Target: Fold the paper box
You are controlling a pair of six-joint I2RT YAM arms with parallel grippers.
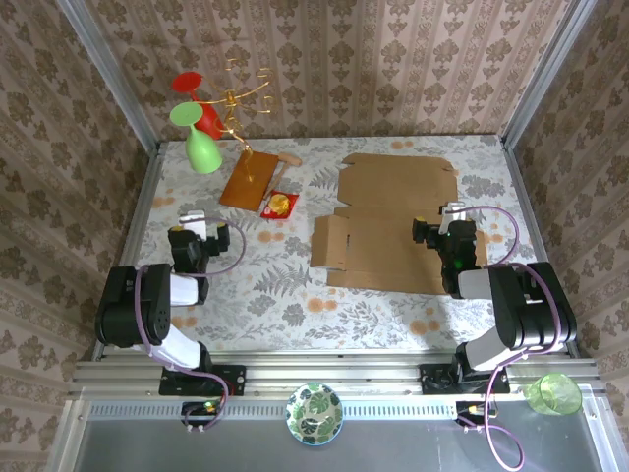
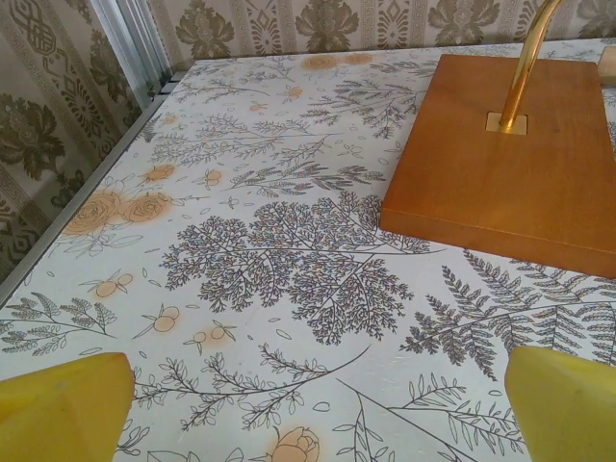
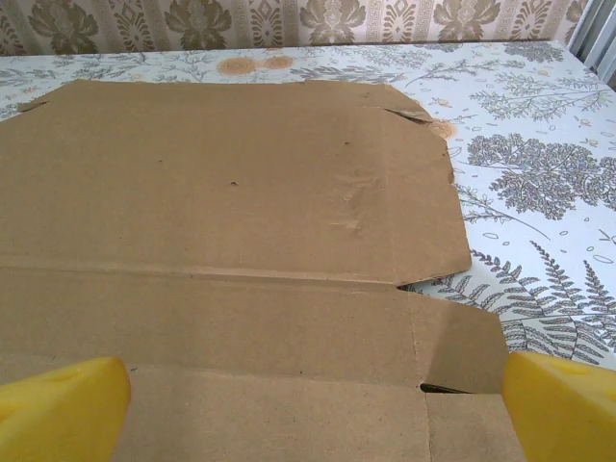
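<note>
Cardboard, light brown and matte, lies flat. It is one paper box (image 1: pixel 388 221), an unfolded die-cut sheet with flaps and tabs, on the right half of the floral-print table (image 1: pixel 285 295). Up close, crease lines and small dents show, and the sheet's near part is cut off by the frame.

Right gripper (image 1: pixel 453 208) sits over the sheet's right edge, its two yellow fingers (image 3: pixel 58 404) spread wide and holding nothing. Left gripper (image 1: pixel 193 216) is over bare cloth, fingers likewise apart and empty.

One glossy orange-brown wooden board (image 1: pixel 251 177) with a gold wire stand (image 1: pixel 241 93) is at back left. Two goblets are there, one red (image 1: pixel 188 82) and one green (image 1: pixel 201 149). A small gold object (image 1: pixel 280 204) beside the board is hard to make out.
</note>
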